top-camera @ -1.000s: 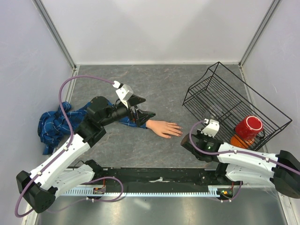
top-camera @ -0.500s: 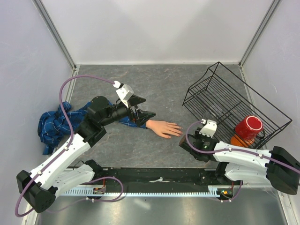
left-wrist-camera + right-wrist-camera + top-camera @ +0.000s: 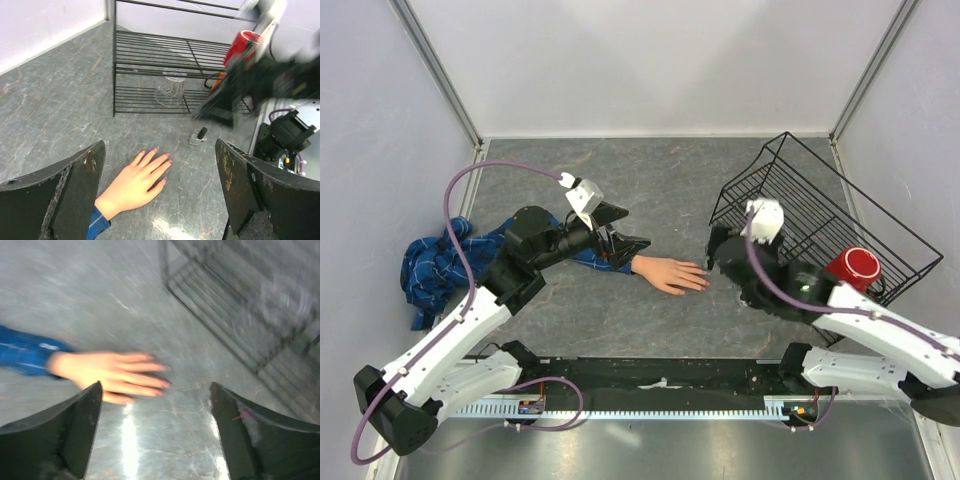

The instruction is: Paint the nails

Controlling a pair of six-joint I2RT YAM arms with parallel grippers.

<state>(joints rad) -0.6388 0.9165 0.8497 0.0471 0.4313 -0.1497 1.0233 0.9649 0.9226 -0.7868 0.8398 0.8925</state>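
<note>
Mannequin hand (image 3: 670,273) (image 3: 135,182) (image 3: 112,375): palm down on the grey table (image 3: 650,180); fingers point at the rack; wrist runs into a blue plaid sleeve (image 3: 440,265)
Nails (image 3: 169,161): on the fingertips, at the end of the mannequin hand farthest from the sleeve; pinkish in the left wrist view; too small to read from above; smeared in the right wrist view; which are coated, cannot tell
Left gripper (image 3: 625,228) (image 3: 159,145): above the wrist of the mannequin hand, clear of it; jaws spread wide, nothing between them
Right gripper (image 3: 720,255) (image 3: 155,386): just past the fingertips of the mannequin hand; jaws wide apart, empty; from above, fingers largely hidden by its own arm
Bottle (image 3: 199,136): small, dark cap, upright on the table just beyond the fingertips, not touching them; not made out from above
Rack (image 3: 800,210) (image 3: 150,70) (image 3: 225,315): black wire; beyond the bottle from the mannequin hand; cut off by the frame edges in both wrist views
Mug (image 3: 850,270) (image 3: 240,45): red; at the rack end farthest from the mannequin hand; half covered by the blurred right arm in the left wrist view
Glass (image 3: 170,90): clear, faint, inside the rack
Sleeve: bunched well away from the fingers; middle stretch hidden under the left arm
Right wrist view: blurred throughout; fine detail lost
</note>
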